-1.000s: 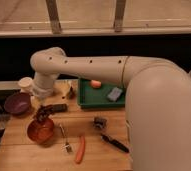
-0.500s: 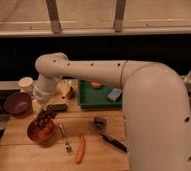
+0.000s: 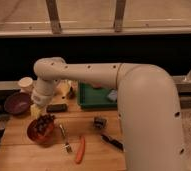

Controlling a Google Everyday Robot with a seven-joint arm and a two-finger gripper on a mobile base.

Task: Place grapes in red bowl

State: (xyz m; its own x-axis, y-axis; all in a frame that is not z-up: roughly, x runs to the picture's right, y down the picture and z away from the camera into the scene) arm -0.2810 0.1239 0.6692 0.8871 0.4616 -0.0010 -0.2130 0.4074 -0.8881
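Compared with half a second ago, the arm has come lower, and the gripper (image 3: pixel 43 120) now hangs right over the red bowl (image 3: pixel 39 131) on the table (image 3: pixel 91 145). The grapes (image 3: pixel 42 123) are at the bowl's mouth, under the gripper. A fork (image 3: pixel 64 137) and a carrot (image 3: pixel 80 149) lie near.

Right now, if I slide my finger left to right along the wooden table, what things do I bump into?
Purple bowl → red bowl with the gripper over it → fork → carrot → small dark block.
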